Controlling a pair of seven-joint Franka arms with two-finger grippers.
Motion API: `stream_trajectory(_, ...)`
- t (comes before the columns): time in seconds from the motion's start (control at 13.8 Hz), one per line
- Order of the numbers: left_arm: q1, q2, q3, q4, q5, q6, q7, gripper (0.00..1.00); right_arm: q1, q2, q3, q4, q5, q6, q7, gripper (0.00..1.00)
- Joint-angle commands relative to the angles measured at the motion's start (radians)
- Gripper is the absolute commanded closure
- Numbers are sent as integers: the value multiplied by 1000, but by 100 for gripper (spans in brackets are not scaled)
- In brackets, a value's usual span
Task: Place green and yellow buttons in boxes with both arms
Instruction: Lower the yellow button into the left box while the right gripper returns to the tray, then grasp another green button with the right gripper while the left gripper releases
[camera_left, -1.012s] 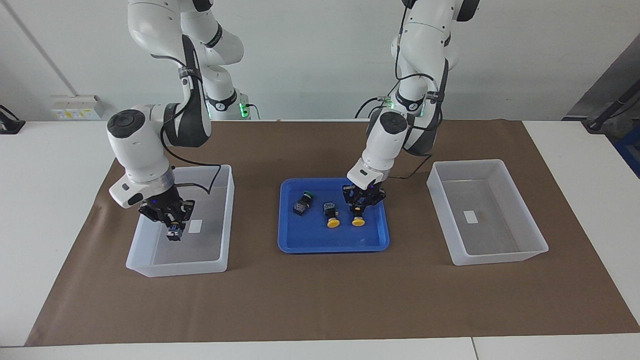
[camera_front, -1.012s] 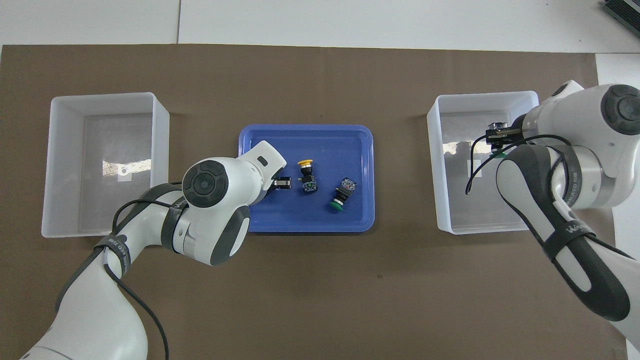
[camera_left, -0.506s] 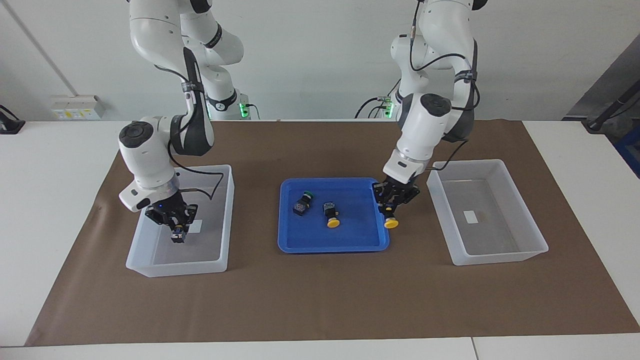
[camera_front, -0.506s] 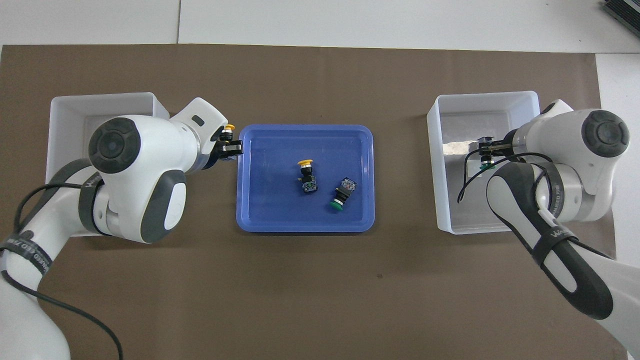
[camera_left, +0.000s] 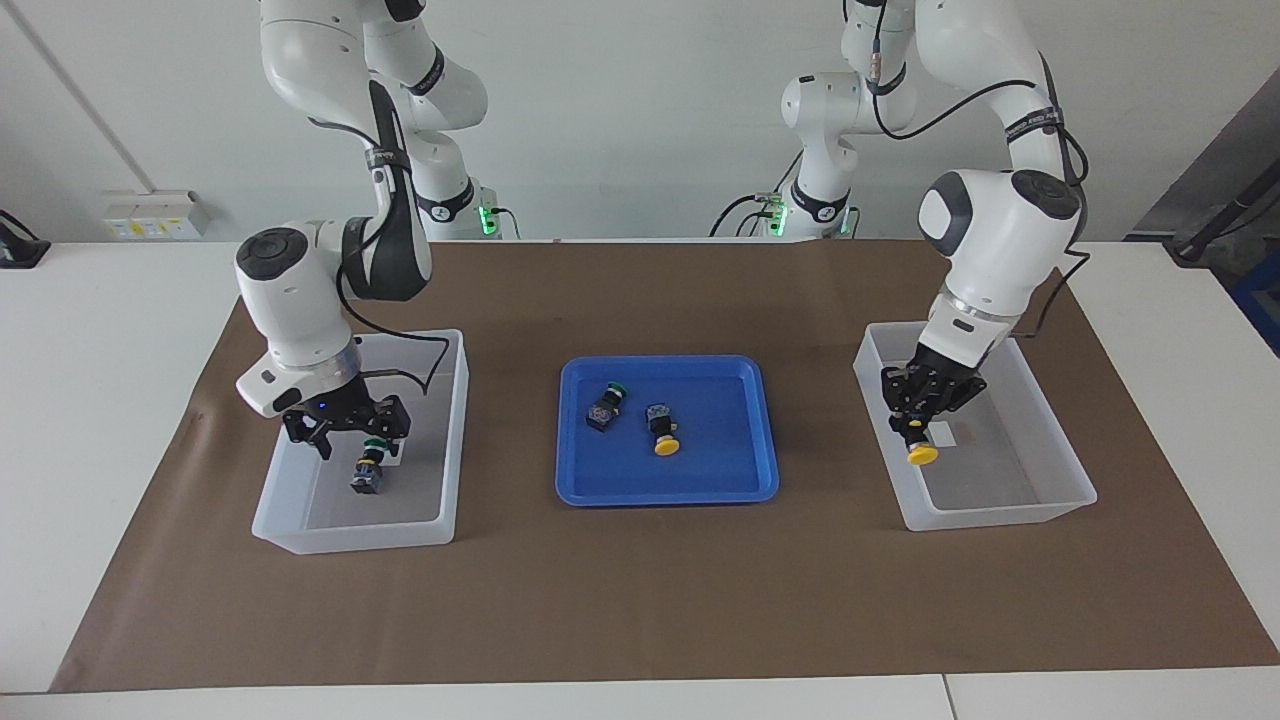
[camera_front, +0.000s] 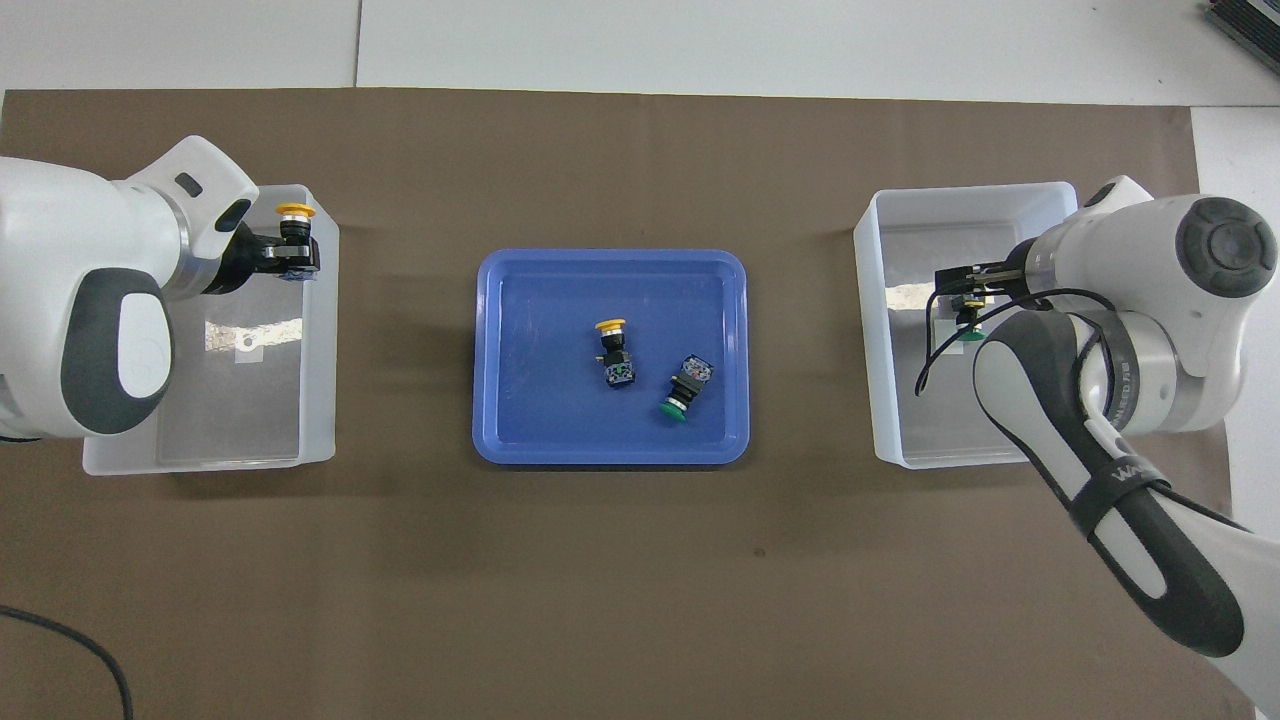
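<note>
My right gripper hangs open in the box at the right arm's end. A green button lies free just below its fingers, on the box floor. My left gripper is shut on a yellow button, cap pointing away from me. It holds it over the box at the left arm's end, near the wall toward the tray. One green button and one yellow button lie in the blue tray.
The blue tray sits mid-table between the two boxes, all on a brown mat. The white bases of my two arms, with green lights, stand at the robots' edge of the table.
The left gripper carried a yellow button from the tray across to over its box. The right gripper opened, and the green button now lies loose below it in the other box.
</note>
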Motion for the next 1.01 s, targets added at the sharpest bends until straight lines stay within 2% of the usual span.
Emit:
stream_trajectory(0.0, 73, -6, -13, -38, 0, 59, 74, 100, 57, -14, 21, 95, 0, -126, 161, 0)
stream_trajectory(0.29, 132, 18, -13, -86, 0, 139, 165, 100, 206, -14, 22, 100, 2, -129, 510, 0)
stream_trajectory(0.51, 152, 57, -13, -105, -1, 197, 217, 100, 318, 18, 26, 99, 3, -108, 724, 0)
stream_trajectory(0.8, 149, 110, -13, -105, -1, 241, 217, 100, 404, 68, 27, 76, 26, -14, 876, 0)
stream_trajectory(0.94, 143, 141, -13, -102, 0, 274, 217, 100, 432, 91, 27, 59, 36, 18, 896, 0)
